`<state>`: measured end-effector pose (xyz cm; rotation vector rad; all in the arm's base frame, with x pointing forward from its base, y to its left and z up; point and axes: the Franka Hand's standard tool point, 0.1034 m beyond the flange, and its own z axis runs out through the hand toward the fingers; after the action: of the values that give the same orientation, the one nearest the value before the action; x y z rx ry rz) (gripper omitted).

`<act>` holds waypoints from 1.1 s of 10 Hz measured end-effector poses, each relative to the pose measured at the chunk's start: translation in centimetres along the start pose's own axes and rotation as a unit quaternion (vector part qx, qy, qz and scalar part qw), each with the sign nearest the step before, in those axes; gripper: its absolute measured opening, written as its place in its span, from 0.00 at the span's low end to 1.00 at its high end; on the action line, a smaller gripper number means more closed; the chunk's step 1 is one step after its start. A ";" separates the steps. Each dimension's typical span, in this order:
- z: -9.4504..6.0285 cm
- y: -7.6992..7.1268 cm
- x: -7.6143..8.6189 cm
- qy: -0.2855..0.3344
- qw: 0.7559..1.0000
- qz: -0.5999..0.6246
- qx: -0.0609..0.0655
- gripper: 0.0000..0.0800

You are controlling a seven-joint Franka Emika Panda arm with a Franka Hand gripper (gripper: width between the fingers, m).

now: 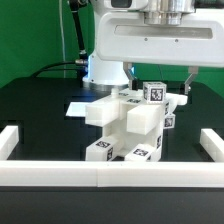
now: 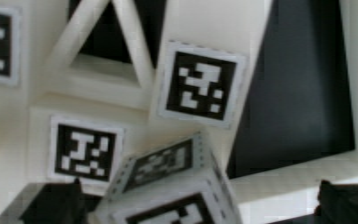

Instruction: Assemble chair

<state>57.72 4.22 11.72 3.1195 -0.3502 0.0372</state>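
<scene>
Fingers (image 1: pixel 190 80) spread wide, released, gripping nothing; they straddle top tagged block (image 1: pixel 155 93) of chair (image 1: pixel 128 125). Chair parts clustered mid-desk (image 1: pixel 40 110), inside white border rails (image 1: pixel 100 178), near robot base (image 1: pixel 105 68). Wrist view: tags (image 2: pixel 201 85) fill the frame.

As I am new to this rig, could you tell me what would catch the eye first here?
A pile of chunky white plastic chair parts with black-and-white square tags sits in the middle of the black table. Just above it hangs the robot's two-finger gripper, jaws wide open on either side of the topmost tagged piece. The white border rails fence the table's near edge.
</scene>
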 end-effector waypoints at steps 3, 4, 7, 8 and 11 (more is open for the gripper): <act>0.0 0.3 0.1 0.000 0.995 -0.102 -0.001 0.81; 0.0 0.4 0.1 0.000 0.991 -0.131 -0.001 0.81; 0.0 0.4 0.1 0.000 0.991 -0.132 0.000 0.66; 0.0 0.4 0.1 0.000 0.991 -0.132 0.000 0.43; 0.0 0.4 0.1 0.000 0.993 -0.119 0.000 0.36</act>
<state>57.73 3.81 11.71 3.1358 0.0226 0.0360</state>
